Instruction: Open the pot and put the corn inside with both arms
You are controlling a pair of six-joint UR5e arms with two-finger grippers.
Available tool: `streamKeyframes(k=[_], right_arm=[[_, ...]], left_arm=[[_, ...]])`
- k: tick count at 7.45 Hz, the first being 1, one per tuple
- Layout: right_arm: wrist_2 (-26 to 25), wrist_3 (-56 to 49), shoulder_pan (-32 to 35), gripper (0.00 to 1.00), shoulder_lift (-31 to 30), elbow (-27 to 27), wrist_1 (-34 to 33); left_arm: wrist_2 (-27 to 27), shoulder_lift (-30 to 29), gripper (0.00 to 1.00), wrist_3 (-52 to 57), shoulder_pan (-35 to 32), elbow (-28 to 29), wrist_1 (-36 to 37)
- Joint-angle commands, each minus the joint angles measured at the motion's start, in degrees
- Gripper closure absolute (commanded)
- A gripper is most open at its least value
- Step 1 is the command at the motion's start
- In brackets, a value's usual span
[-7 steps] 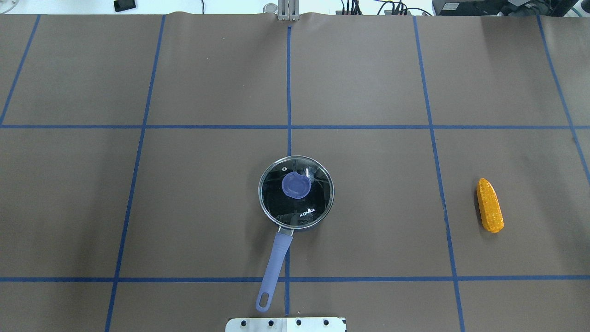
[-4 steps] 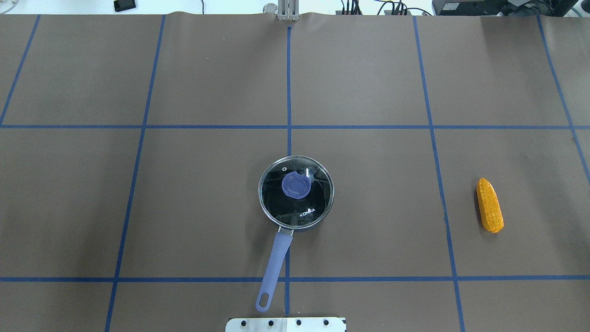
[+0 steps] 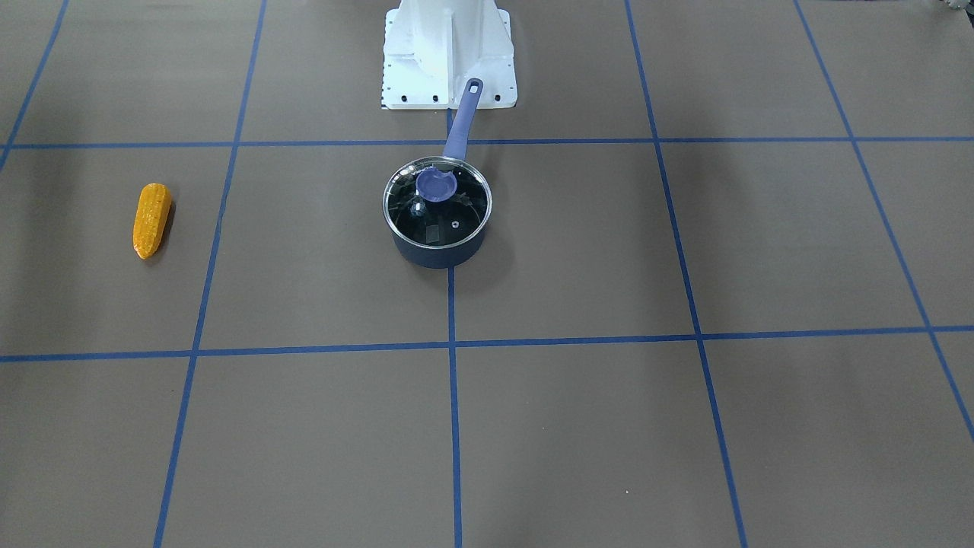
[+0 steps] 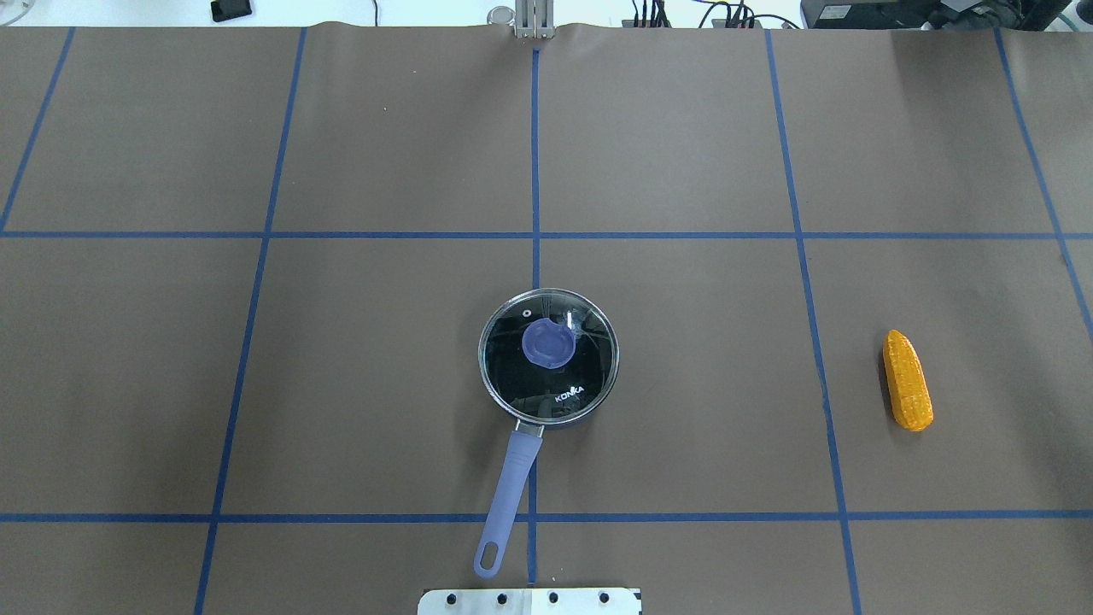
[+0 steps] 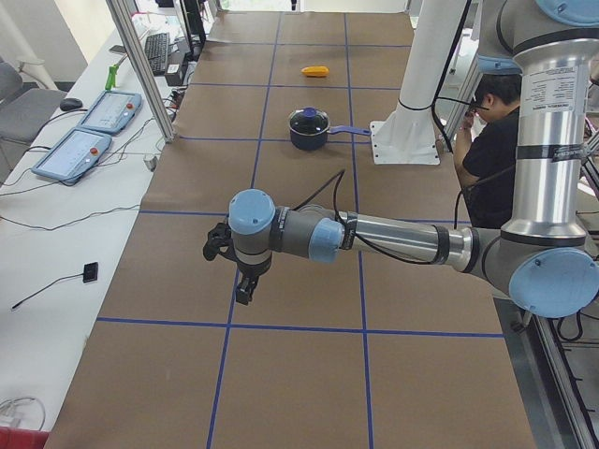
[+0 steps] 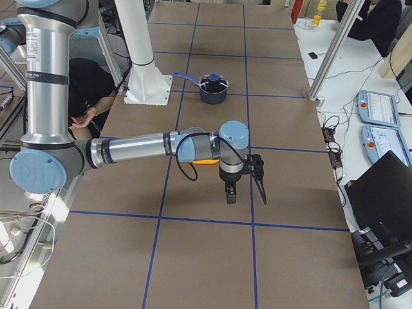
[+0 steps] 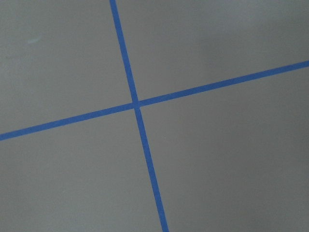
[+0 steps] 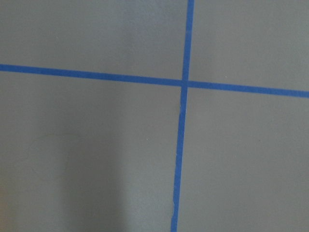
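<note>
The pot (image 4: pixel 511 478) stands mid-table, its long blue handle pointing toward the robot base. The glass lid (image 4: pixel 564 384) with its blue knob (image 4: pixel 547 343) sits shut on it; the pot's navy wall shows in the front view (image 3: pixel 437 255). The corn (image 4: pixel 907 381) lies flat on the robot's right side, also in the front view (image 3: pixel 151 219). My left gripper (image 5: pixel 241 281) hangs over the table far to the pot's left. My right gripper (image 6: pixel 244 190) hangs near the corn's end of the table. The right one is wide open; I cannot tell whether the left is open or shut. Both wrist views show only taped table.
Brown table cover with a blue tape grid (image 4: pixel 535 235). The white robot base plate (image 3: pixel 447 76) lies just behind the pot handle's end. Operators sit beside the base in the side views (image 5: pixel 487 140). Pendants and cables lie along the far table edge (image 5: pixel 89 122).
</note>
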Motion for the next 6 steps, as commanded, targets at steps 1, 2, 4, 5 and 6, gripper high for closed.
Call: streamKeyframes(k=[1,2,4,5,6], right_arm=[[0.1,0.4,-0.1,0.0,2.7,0.8,3.4],[0.1,0.3,-0.1,0.0,2.6,0.1,6.0],[1.5,1.9,-0.1,0.0,1.2,-0.1,12.5],[2.5,5.8,-1.5,0.0,1.6,-0.3,13.5],[2.5,9.9,-2.8,0.0,1.9,-0.1,15.0]], left_arm=[[-2.0,-3.0,0.02,-2.3,0.2,-0.1,-5.2],[-5.1,-3.5,0.02,-2.2,0.2,-0.1,-5.2],[-6.7,-5.5,0.02,-3.0,0.9,-1.3,-7.5],[-5.9,-7.8,0.02,-6.8,7.1,-1.9,-8.8],[-3.9,-10.3,0.02,-14.9,11.0,-2.4,-9.1]])
